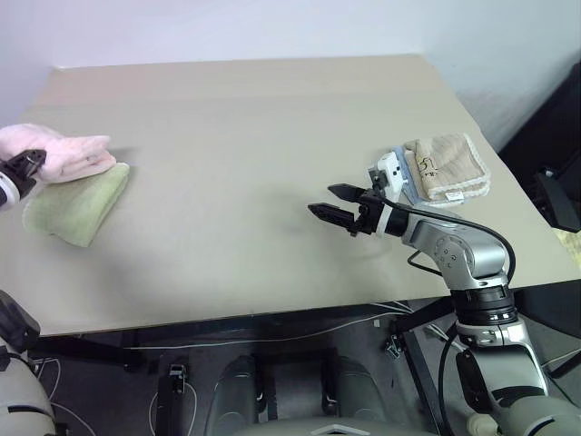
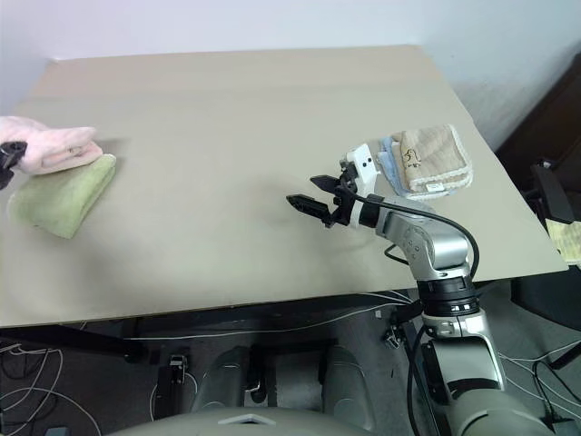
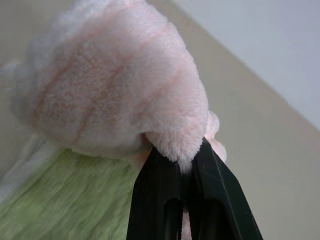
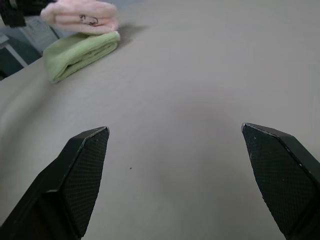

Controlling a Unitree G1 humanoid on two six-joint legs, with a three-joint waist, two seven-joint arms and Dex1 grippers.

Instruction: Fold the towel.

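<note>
The pale pink towel point(image 1: 64, 150) is bunched in a folded roll at the table's far left edge, resting partly on top of a folded light green towel point(image 1: 80, 207). My left gripper point(image 1: 25, 166) is shut on the pink towel's near end; in the left wrist view its black fingers point(image 3: 160, 200) pinch a fold of the pink towel point(image 3: 115, 95). My right gripper point(image 1: 338, 205) hovers open over the bare middle-right of the table, nothing between its fingers point(image 4: 82, 170), pointing toward the towels point(image 4: 80, 17).
A stack of folded tan and blue towels point(image 1: 447, 168) lies at the table's right edge, just behind my right wrist. The tan table point(image 1: 263, 136) stretches wide between the two piles. Cables run across the floor under the near edge.
</note>
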